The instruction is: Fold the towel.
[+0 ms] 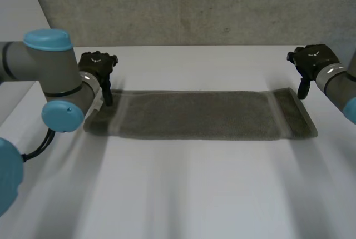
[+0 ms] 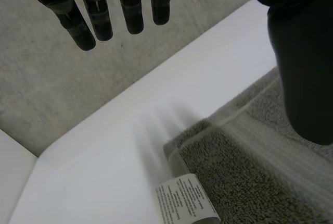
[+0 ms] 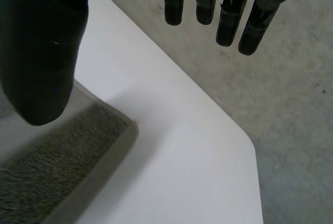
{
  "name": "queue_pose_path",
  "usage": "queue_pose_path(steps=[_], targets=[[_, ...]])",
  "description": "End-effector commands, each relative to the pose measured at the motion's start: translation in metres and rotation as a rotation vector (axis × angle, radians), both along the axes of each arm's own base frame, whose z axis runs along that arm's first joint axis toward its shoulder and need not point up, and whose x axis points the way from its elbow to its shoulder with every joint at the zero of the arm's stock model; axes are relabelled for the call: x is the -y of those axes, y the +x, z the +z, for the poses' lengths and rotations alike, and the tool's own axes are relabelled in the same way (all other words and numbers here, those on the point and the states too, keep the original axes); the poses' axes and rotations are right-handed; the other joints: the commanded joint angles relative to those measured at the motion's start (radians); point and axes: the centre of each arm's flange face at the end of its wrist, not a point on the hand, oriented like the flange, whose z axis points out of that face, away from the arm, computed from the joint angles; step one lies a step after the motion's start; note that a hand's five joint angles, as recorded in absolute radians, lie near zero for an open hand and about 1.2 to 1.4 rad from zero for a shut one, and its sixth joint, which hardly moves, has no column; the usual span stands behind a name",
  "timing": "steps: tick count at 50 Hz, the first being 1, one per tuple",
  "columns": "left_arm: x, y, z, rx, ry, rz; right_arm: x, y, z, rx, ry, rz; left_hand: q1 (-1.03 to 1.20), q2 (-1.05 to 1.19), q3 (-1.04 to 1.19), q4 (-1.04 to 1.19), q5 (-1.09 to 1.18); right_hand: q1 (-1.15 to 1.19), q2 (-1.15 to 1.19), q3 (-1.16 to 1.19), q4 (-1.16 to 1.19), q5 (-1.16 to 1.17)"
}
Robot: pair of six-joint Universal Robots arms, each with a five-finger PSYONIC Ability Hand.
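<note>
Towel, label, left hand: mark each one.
Towel (image 1: pixel 194 115): head view, middle of the cloth.
Label (image 2: pixel 186 201): left wrist view, centre of the white tag.
Left hand (image 1: pixel 97 64): head view, back of the hand.

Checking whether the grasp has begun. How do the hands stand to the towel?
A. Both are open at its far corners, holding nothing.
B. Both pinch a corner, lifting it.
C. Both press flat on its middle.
A: the left hand and right hand have straight fingers set apart from the thumb, and the towel lies flat on the table, its corners unpinched.
</note>
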Motion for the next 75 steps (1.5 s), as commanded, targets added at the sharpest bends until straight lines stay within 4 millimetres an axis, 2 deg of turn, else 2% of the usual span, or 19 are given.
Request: queue_pose_path(steps=[1, 5, 15, 32, 37, 39, 49, 54, 60, 63, 65, 66, 67, 68, 70, 71, 73, 74, 75], targets=[[-0.028, 0.007, 0.026, -0.011, -0.008, -0.017, -0.047, 0.004, 0.009, 0.001, 0.057, 0.121, -0.089, -0.073, -0.063, -0.08, -0.216, -0.053, -0.064, -0.062, -0.075, -0.058], [-0.061, 0.002, 0.027, -0.028, -0.031, -0.098, -0.07, -0.006, -0.018, -0.06, 0.159, 0.152, -0.086, -0.07, -0.06, -0.077, -0.213, -0.046, -0.057, -0.055, -0.067, -0.051], [-0.103, 0.007, 0.024, -0.045, -0.065, -0.18, -0.065, -0.032, -0.043, -0.088, 0.16, 0.102, -0.091, -0.076, -0.065, -0.083, -0.219, 0.124, 0.113, 0.115, 0.102, 0.119], [-0.114, 0.013, 0.01, -0.039, -0.034, -0.176, -0.054, -0.042, -0.079, -0.083, 0.196, 0.079, -0.094, -0.079, -0.068, -0.086, -0.222, 0.418, 0.407, 0.409, 0.396, 0.413], [-0.114, 0.013, 0.009, -0.039, -0.03, -0.176, -0.054, -0.043, -0.079, -0.083, 0.195, 0.078, -0.094, -0.079, -0.068, -0.086, -0.222, 0.756, 0.745, 0.747, 0.734, 0.751], [-0.115, 0.012, 0.009, -0.04, -0.03, -0.177, -0.05, -0.046, -0.077, -0.083, 0.183, 0.063, -0.094, -0.079, -0.068, -0.086, -0.222, 1.167, 1.156, 1.158, 1.145, 1.162], [-0.115, 0.013, 0.009, -0.041, -0.028, -0.175, -0.027, -0.084, -0.063, -0.099, 0.126, -0.07, -0.094, -0.079, -0.068, -0.086, -0.222, 1.169, 1.158, 1.16, 1.147, 1.164], [-0.118, 0.015, 0.005, -0.037, -0.013, -0.172, 0.001, -0.134, -0.038, -0.173, 0.036, -0.222, -0.097, -0.082, -0.071, -0.089, -0.225, 1.169, 1.158, 1.16, 1.147, 1.164], [-0.12, 0.019, 0.009, -0.038, -0.017, -0.166, 0.015, -0.15, -0.013, -0.292, -0.055, -0.262, -0.097, -0.082, -0.071, -0.089, -0.225, 1.169, 1.158, 1.16, 1.147, 1.164], [-0.121, 0.019, 0.009, -0.04, -0.017, -0.165, 0.017, -0.138, -0.001, -0.307, -0.098, -0.237, -0.097, -0.082, -0.071, -0.089, -0.225, 1.169, 1.158, 1.16, 1.147, 1.164], [-0.12, 0.019, 0.011, -0.041, -0.023, -0.162, 0.01, -0.088, 0.019, -0.264, -0.17, -0.133, -0.097, -0.082, -0.071, -0.089, -0.225, 1.169, 1.158, 1.16, 1.147, 1.164], [-0.12, 0.019, 0.011, -0.041, -0.023, -0.162, 0.01, -0.087, 0.019, -0.263, -0.17, -0.133, -0.097, -0.082, -0.071, -0.089, -0.225, 1.169, 1.158, 1.16, 1.147, 1.164], [-0.12, 0.019, 0.014, -0.044, -0.031, -0.161, 0.001, -0.057, 0.029, -0.234, -0.201, -0.068, -0.097, -0.082, -0.071, -0.089, -0.225, 1.169, 1.158, 1.16, 1.147, 1.164], [-0.12, 0.019, 0.014, -0.044, -0.032, -0.161, 0.001, -0.057, 0.029, -0.234, -0.202, -0.067, -0.097, -0.082, -0.071, -0.089, -0.225, 1.169, 1.158, 1.16, 1.147, 1.164], [-0.12, 0.018, 0.019, -0.051, -0.047, -0.162, -0.024, 0.004, 0.039, -0.204, -0.245, 0.071, -0.097, -0.082, -0.071, -0.089, -0.225, 1.169, 1.158, 1.16, 1.147, 1.164], [-0.12, 0.018, 0.019, -0.051, -0.047, -0.162, -0.025, 0.005, 0.039, -0.204, -0.245, 0.072, -0.097, -0.082, -0.071, -0.089, -0.225, 1.169, 1.158, 1.16, 1.147, 1.164], [-0.121, 0.016, 0.023, -0.055, -0.063, -0.167, -0.059, 0.07, 0.044, -0.177, -0.297, 0.233, -0.097, -0.082, -0.071, -0.089, -0.225, 1.169, 1.158, 1.16, 1.147, 1.164], [-0.121, 0.016, 0.023, -0.055, -0.063, -0.167, -0.059, 0.07, 0.044, -0.177, -0.297, 0.233, -0.097, -0.082, -0.071, -0.089, -0.225, 1.169, 1.158, 1.16, 1.147, 1.164], [-0.12, 0.016, 0.026, -0.059, -0.076, -0.167, -0.078, 0.098, 0.044, -0.164, -0.321, 0.308, -0.097, -0.082, -0.071, -0.089, -0.225, 1.169, 1.158, 1.16, 1.147, 1.164]])
